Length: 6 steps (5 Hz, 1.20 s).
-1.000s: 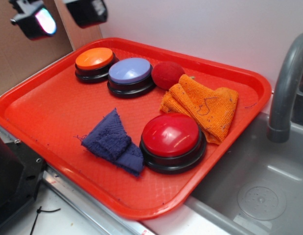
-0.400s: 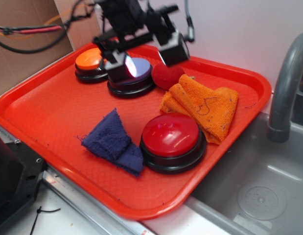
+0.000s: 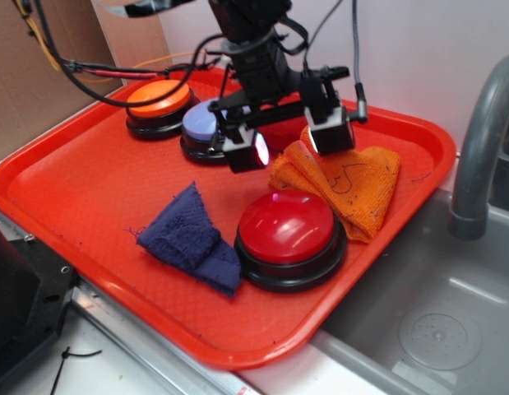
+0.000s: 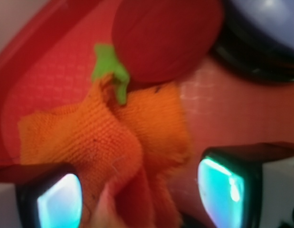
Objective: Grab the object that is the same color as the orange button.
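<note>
The orange rag (image 3: 353, 185) lies crumpled on the right side of the red tray (image 3: 73, 189); in the wrist view the orange rag (image 4: 109, 137) fills the space under and between the fingers. My gripper (image 3: 293, 141) hangs open just above the rag's left edge, with one lit fingertip (image 3: 246, 151) left of the rag and the other over it. From the wrist, the gripper (image 4: 142, 190) is open around the folds without touching. The orange button (image 3: 158, 100) stands at the tray's back left.
A lavender button (image 3: 203, 123) stands beside the orange one, partly behind the arm. A big red button (image 3: 287, 234) and a dark blue rag (image 3: 191, 239) lie at the tray's front. A red ball (image 4: 165, 38) touches the rag's far edge. A grey faucet (image 3: 480, 148) and sink lie to the right.
The arm has come in from the upper left and dropped from over the buttons to just above the orange rag's left edge. The things on the tray have not moved.
</note>
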Motion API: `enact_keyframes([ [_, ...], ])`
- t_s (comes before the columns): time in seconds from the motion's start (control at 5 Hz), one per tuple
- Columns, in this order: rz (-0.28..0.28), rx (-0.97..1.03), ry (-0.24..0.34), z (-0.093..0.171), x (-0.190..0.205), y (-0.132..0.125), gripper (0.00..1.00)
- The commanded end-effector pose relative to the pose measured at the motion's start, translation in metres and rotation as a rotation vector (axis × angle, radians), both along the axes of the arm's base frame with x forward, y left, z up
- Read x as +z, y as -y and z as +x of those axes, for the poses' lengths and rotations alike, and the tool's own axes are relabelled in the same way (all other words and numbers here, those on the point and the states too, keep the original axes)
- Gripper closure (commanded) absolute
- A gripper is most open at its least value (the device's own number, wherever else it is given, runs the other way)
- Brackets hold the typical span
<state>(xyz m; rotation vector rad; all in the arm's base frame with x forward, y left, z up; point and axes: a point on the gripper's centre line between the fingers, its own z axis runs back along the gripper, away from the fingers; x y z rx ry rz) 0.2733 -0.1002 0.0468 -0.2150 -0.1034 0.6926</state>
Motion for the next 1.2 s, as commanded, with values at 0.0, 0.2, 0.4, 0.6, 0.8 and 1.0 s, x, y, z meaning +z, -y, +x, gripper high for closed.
enact_keyframes([
  [0.0,0.036,-0.001,0.016,0.023,0.0,0.0,1.0],
  [0.2,0.031,0.008,-0.003,0.026,-0.003,-0.003,1.0],
  [0.4,0.037,0.017,-0.024,0.027,-0.006,-0.006,1.0],
  [0.6,0.055,-0.02,-0.017,0.026,0.002,-0.011,1.0],
  [0.8,0.079,-0.051,0.003,0.02,0.021,-0.015,1.0],
  [1.0,0.095,-0.208,-0.029,0.015,0.051,-0.027,1.0],
])
